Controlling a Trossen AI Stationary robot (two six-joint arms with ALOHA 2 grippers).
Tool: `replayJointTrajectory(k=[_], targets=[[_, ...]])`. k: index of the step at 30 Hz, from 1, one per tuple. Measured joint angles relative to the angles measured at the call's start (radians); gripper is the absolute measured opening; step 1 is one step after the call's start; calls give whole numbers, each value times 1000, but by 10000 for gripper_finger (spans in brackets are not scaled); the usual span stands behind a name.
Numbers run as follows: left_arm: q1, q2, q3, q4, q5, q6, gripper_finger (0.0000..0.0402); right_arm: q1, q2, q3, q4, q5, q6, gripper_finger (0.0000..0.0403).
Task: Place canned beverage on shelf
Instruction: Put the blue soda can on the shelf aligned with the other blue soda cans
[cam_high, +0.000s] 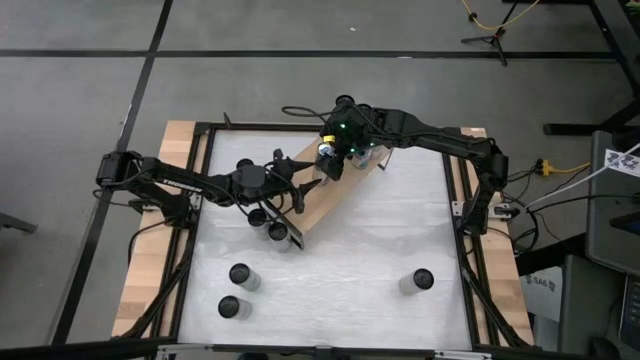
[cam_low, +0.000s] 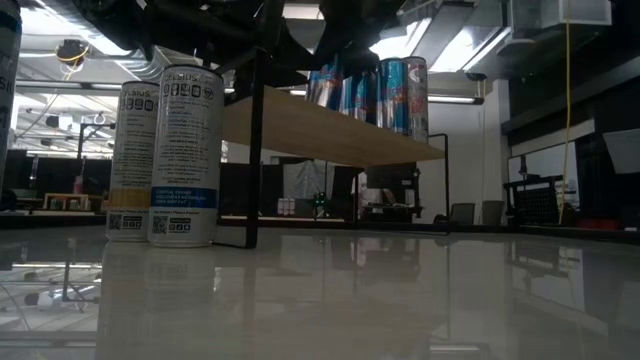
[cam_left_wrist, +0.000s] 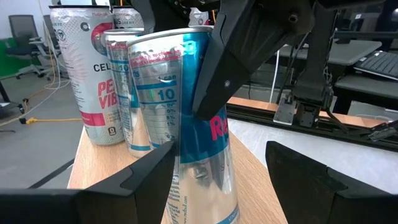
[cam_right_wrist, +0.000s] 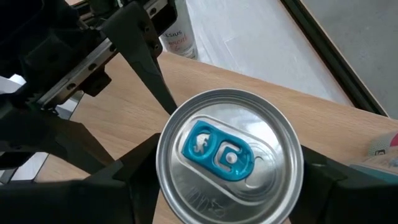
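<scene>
On the left of the white tabletop (cam_high: 380, 230), seen from above, two dark-topped cans stand near the front edge (cam_high: 239, 274) (cam_high: 229, 307), and two more (cam_high: 257, 216) (cam_high: 277, 232) stand just beside the near end of the long light-brown wooden shelf (cam_high: 325, 198) with thin black metal frame ends, which lies at an angle across the table's middle. The left gripper (cam_high: 300, 190) reaches over that shelf from the left with its two dark fingers (cam_left_wrist: 149, 171) spread apart, one on each side of the blue-and-silver beverage can (cam_left_wrist: 186, 124) without clasping it. That can stands upright on the board, and the right gripper (cam_right_wrist: 227, 180), coming down from above, holds it, fingers pressed to either side of its silver lid with the blue pull tab. Behind it on the shelf the left wrist view shows at least two other cans, one white with pink lettering (cam_left_wrist: 93, 81). Far right, a fifth loose can (cam_high: 423, 279) stands alone on the table, well apart from the others.
</scene>
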Motion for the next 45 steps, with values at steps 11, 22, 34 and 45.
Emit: replayJointTrajectory(k=[11, 22, 34, 45], targets=[[-1, 0, 0, 0, 3, -3, 246, -1, 0, 0, 0, -24, -9, 273], [-28, 0, 0, 0, 0, -5, 246, 0, 0, 0, 7, -49, -8, 369], [-108, -11, 0, 1, -25, -6, 246, 0, 0, 0, 27, -45, -9, 374], [-133, -11, 0, 0, -31, 26, 246, -1, 0, 0, 81, -45, -10, 374]])
